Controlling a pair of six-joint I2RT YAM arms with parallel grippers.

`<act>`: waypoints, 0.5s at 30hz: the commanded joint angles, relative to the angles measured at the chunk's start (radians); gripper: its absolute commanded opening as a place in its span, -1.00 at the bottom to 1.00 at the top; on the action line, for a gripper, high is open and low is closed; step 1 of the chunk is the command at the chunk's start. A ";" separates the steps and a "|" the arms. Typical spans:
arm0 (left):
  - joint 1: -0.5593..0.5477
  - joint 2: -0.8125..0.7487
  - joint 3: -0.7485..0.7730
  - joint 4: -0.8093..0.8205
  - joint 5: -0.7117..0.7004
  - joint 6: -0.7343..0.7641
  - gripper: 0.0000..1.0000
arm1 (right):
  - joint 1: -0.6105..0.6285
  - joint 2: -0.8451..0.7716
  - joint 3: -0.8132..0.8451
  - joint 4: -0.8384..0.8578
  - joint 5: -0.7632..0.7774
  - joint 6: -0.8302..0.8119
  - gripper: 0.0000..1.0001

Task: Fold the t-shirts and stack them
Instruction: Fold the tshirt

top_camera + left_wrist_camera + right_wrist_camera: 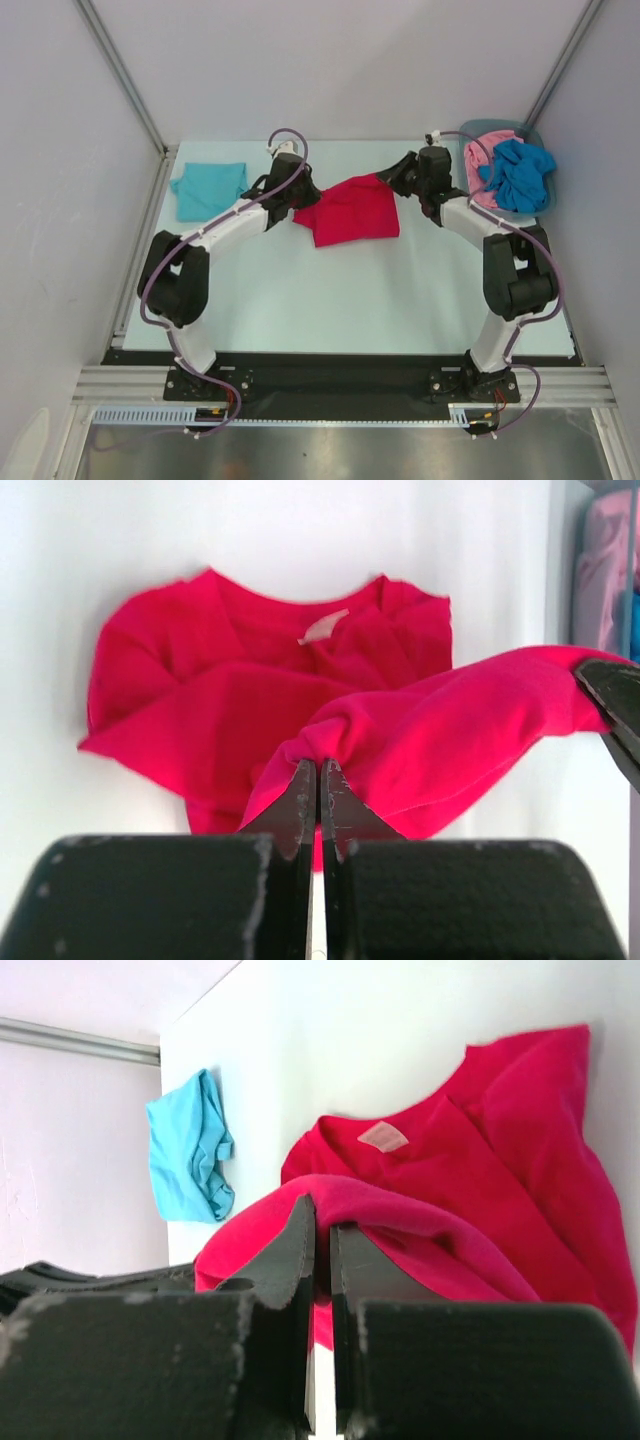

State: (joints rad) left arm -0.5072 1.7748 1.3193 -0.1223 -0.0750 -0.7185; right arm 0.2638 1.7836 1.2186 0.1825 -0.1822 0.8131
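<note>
White table (300,300), two arms folding a red shirt (350,212).
Left gripper (318,772) and right gripper (322,1222) both pinch the red shirt mid-table. The teal shirt (208,190) looks folded at the far left corner. The pink shirt (492,140) and blue shirt (520,175) are not done yet, in the bin (537,136).

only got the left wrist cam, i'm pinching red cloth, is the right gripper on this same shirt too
Observer: Yes. The right gripper is shut on a raised fold of the same red t-shirt.
Operator: any other shirt out on the table
Observer: One. A teal t-shirt lies in a roughly square shape at the far left of the table, apart from the red one.
Operator: what's that pink and blue at my right edge
Observer: A pink t-shirt and a blue t-shirt, bunched together in a grey bin at the far right corner.
</note>
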 commanded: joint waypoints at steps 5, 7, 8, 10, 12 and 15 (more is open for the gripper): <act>0.059 0.106 0.129 -0.027 0.049 0.063 -0.99 | -0.006 0.097 0.101 0.018 -0.028 -0.014 -1.00; 0.076 0.143 0.161 -0.034 0.052 0.074 -0.99 | -0.006 0.118 0.105 0.025 -0.031 -0.018 -1.00; 0.082 0.155 0.175 -0.043 0.057 0.077 -0.99 | -0.006 0.125 0.107 0.031 -0.033 -0.017 -1.00; 0.094 0.184 0.211 -0.056 0.060 0.085 -0.99 | -0.009 0.146 0.111 0.037 -0.037 -0.017 -1.00; 0.107 0.205 0.241 -0.063 0.058 0.088 -0.99 | -0.014 0.164 0.117 0.046 -0.040 -0.017 -1.00; 0.122 0.250 0.297 -0.086 0.064 0.097 -0.99 | -0.017 0.186 0.140 0.055 -0.046 -0.020 -1.00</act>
State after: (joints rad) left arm -0.4141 2.0029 1.5242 -0.2012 -0.0120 -0.6594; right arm 0.2554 1.9530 1.2953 0.1925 -0.2127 0.8104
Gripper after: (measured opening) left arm 0.010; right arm 0.040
